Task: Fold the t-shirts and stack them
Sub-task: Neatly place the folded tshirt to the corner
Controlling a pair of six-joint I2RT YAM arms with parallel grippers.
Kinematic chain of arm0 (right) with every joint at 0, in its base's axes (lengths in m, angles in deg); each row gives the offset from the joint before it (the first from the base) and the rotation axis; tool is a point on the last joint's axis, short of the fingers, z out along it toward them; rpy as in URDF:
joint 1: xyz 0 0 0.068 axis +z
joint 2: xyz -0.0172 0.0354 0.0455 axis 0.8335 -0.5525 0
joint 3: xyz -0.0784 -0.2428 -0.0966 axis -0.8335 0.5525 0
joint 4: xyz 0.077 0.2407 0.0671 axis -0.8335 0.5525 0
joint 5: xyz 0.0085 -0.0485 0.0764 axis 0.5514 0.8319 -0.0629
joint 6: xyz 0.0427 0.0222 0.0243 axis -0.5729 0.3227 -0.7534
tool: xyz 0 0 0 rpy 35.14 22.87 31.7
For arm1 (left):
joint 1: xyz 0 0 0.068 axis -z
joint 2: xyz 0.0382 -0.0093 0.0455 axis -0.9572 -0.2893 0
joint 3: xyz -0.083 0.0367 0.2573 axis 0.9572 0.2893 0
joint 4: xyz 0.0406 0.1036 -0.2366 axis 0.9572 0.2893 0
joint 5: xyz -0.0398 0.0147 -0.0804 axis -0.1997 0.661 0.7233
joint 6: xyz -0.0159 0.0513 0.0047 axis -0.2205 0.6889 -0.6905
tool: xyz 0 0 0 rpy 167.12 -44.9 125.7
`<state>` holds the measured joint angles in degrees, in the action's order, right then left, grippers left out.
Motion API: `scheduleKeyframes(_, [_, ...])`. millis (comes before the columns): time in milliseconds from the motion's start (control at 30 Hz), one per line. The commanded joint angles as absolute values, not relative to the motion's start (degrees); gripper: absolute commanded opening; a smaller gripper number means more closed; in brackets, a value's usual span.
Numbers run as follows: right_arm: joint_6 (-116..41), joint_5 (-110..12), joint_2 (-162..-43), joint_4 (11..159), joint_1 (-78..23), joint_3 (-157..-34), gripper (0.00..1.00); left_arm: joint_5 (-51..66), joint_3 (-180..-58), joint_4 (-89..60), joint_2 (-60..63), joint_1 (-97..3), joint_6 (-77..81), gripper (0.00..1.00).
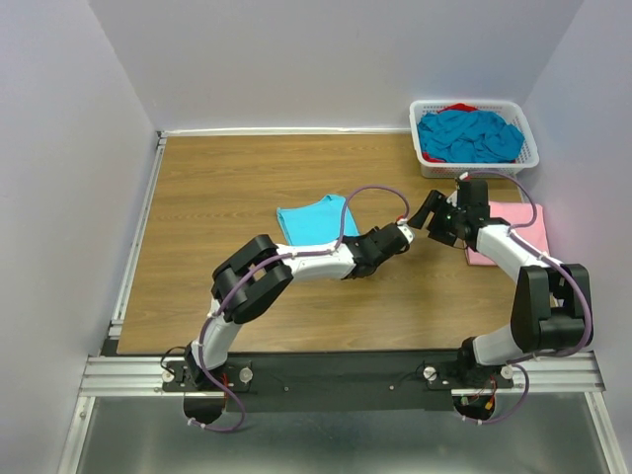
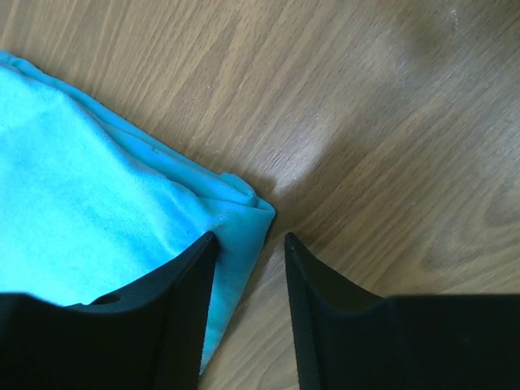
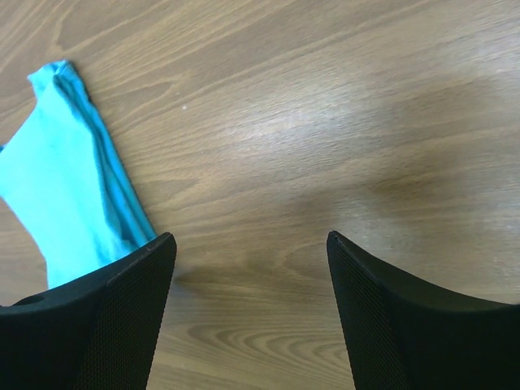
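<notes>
One turquoise t-shirt (image 1: 314,219) lies flat mid-table, folded into a rough rectangle. The pink t-shirt (image 1: 513,215) sits flat by the right edge. More turquoise shirts (image 1: 469,136) are heaped crumpled in the basket (image 1: 526,148).

Plain pale walls (image 1: 59,197) are enclosing a wooden desk (image 1: 217,188) with robot arms (image 1: 296,262) bolted to an aluminium rail (image 1: 128,373), suggesting a robotics lab.

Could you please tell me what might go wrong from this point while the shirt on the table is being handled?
1. The left tool straddles only the corner of the folded turquoise shirt; closing there may catch just one layer and pull the fold apart.
2. The right tool, open over the bare table, sits close to the left one in the top view, so they could bump.
</notes>
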<state>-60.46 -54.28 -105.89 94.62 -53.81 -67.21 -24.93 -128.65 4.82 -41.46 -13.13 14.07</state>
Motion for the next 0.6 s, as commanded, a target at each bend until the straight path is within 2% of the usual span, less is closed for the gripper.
scheduleKeyframes(0, [-59.23,-59.34,-106.11,93.53,-53.83,-68.15,0.81,-26.43,-127.66,4.94,-43.35,-13.51,14.4,0.34])
scheduleKeyframes(33, [-59.22,-60.31,-106.28,92.91,-53.83,-68.15,0.81,-26.52,-127.49,4.77,-43.35,-13.51,14.4,0.1])
scheduleKeyframes(67, [-59.4,-61.36,-106.55,92.56,-53.83,-68.15,0.81,-26.34,-127.31,4.68,-43.17,-13.51,14.4,0.0])
scheduleKeyframes(300, [-66.76,-74.7,-112.6,85.27,-53.57,-66.48,0.82,-21.34,-120.38,0.03,-32.03,-13.42,13.43,0.0])
scheduleKeyframes(433, [-75.45,-81.84,-117.69,71.77,-51.12,-64.02,0.84,-18.35,-116.42,-3.14,-24.38,-13.42,11.85,0.0])
scheduleKeyframes(567, [-84.52,-85.27,-122.8,60.5,-46.98,-62.18,0.84,-17.29,-114.75,-3.67,-22.17,-13.42,11.23,0.0])
